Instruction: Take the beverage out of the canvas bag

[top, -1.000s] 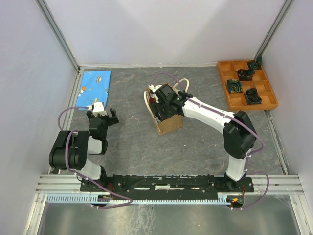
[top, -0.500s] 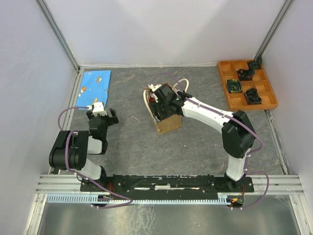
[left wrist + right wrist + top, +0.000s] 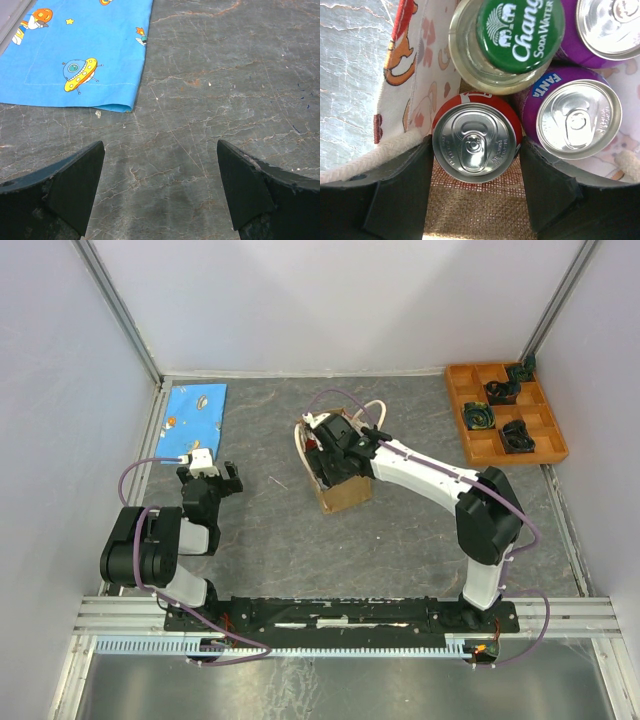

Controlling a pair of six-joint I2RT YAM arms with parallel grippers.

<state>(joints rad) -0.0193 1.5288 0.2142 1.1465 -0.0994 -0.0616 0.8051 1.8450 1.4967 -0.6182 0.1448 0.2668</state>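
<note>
Now the right jaws reach down into the canvas bag point(image 3: 345, 496) mid-desk and grip the red can point(image 3: 474, 142), one finger pressed against each side. Beside it in the bag stand a Chang soda water bottle point(image 3: 520, 30) and two purple cans point(image 3: 575, 117), the nearer marked Fanta. The left jaws hang wide apart over the desk point(image 3: 225, 75), near a blue cloth point(image 3: 75, 50).

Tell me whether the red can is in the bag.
In: the red can stands upright inside the canvas bag, beside a Fanta can.

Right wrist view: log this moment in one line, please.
stage: grasp | right tool: closed on red can inside canvas bag | can: not yet lifted | left tool: open above table
</note>
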